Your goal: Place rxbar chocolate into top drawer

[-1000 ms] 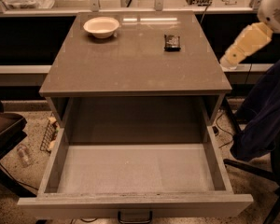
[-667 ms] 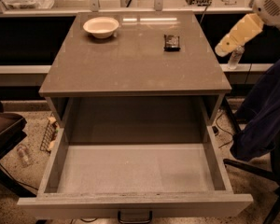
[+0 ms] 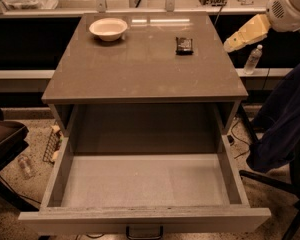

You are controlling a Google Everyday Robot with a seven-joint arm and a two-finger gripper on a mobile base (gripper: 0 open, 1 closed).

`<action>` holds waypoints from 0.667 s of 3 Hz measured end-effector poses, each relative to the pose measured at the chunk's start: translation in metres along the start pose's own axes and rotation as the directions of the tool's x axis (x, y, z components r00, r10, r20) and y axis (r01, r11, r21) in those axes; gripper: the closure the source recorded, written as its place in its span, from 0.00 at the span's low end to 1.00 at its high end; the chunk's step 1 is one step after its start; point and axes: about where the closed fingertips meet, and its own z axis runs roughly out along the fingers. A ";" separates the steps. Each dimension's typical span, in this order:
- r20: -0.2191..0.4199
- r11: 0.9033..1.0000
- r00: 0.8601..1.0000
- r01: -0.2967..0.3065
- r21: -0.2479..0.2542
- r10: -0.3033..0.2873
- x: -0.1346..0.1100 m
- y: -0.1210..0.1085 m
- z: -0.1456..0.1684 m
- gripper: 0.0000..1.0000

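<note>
The rxbar chocolate (image 3: 184, 45), a small black-wrapped bar, lies flat on the grey cabinet top toward the back right. The top drawer (image 3: 145, 211) is pulled fully open below the top, with a bare flat grey bottom and a dark handle at its front edge. My gripper (image 3: 230, 44) is at the end of the pale arm reaching in from the upper right. It hovers just past the right edge of the cabinet top, to the right of the bar and apart from it. It holds nothing that I can see.
A white round bowl (image 3: 108, 28) stands at the back left of the cabinet top (image 3: 140, 69). A clear bottle (image 3: 252, 59) stands to the right of the cabinet. A dark blue chair or cloth (image 3: 285, 119) is at the right, a black case (image 3: 5, 139) at the left.
My arm and gripper have moved down and to the left, closer to the right edge of the cabinet top. The bar, bowl and drawer have not moved.
</note>
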 end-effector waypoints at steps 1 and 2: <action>-0.003 0.998 0.998 -0.062 0.000 0.062 0.001 -0.001 0.003 0.00; -0.003 0.998 0.998 -0.062 0.000 0.062 0.001 0.000 0.004 0.00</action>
